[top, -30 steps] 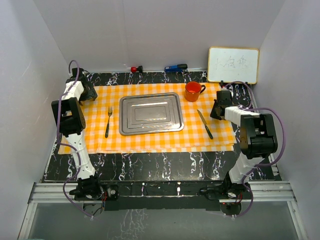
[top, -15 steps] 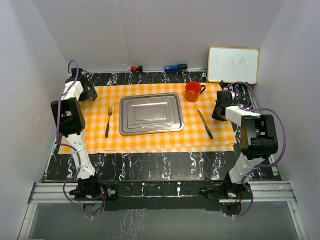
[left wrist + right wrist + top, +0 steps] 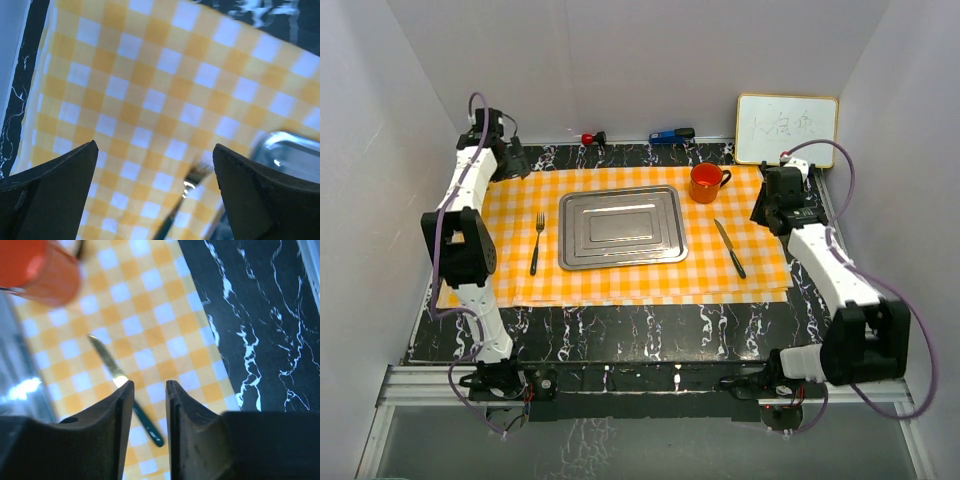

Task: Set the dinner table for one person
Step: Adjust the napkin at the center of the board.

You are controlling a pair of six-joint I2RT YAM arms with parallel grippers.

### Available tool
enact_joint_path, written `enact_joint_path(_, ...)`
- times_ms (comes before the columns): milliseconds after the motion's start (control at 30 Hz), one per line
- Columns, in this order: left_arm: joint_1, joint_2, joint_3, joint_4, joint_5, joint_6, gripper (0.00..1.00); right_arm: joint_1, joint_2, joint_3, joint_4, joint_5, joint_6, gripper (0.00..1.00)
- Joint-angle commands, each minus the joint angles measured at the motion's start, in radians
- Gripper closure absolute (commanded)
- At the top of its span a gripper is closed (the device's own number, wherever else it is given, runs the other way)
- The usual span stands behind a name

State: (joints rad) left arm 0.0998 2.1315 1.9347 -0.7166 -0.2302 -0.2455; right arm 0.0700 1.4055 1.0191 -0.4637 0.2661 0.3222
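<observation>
The dinner table (image 3: 650,325) is black marble with an orange-and-white checked cloth (image 3: 620,280) on it. A steel tray (image 3: 620,227) lies mid-cloth. The fork (image 3: 536,243) is left of the tray, the knife (image 3: 729,247) right of it, and the orange mug (image 3: 706,182) sits behind the knife. My left gripper (image 3: 515,158) hangs over the cloth's back-left corner. In the left wrist view it (image 3: 155,147) is wide open and empty, with the fork (image 3: 187,187) below. My right gripper (image 3: 765,212) hovers over the cloth's right edge. In the right wrist view it (image 3: 150,385) stands narrowly open above the knife (image 3: 107,360), holding nothing.
A small whiteboard (image 3: 786,129) leans on the back wall at the right. A red object (image 3: 588,138) and a blue object (image 3: 672,134) lie along the table's back edge. White walls close in on three sides.
Both arms have risen and stretched out from their folded poses. The left gripper moved toward the back and opened wider. The right jaws parted from shut.
</observation>
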Motion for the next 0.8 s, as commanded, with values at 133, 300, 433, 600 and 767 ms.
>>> enact_joint_path(133,-0.175,-0.379,-0.234,0.074,0.011,-0.032,0.01,0.161,-0.334,0.013,0.077,0.144,-0.053,0.63)
enact_joint_path(300,-0.187,-0.594,-0.467,0.230,0.106,-0.103,0.01,0.173,-0.331,0.015,0.039,0.096,-0.060,0.66)
enact_joint_path(433,-0.190,-0.612,-0.514,0.144,0.011,-0.161,0.01,0.175,-0.217,0.030,-0.040,0.070,-0.058,0.66)
enact_joint_path(600,-0.192,-0.573,-0.601,0.091,-0.043,-0.154,0.01,0.175,-0.097,-0.013,0.000,-0.039,-0.077,0.66)
enact_joint_path(767,-0.194,-0.534,-0.673,0.112,-0.022,-0.201,0.05,0.175,-0.011,0.006,-0.005,-0.039,-0.062,0.67)
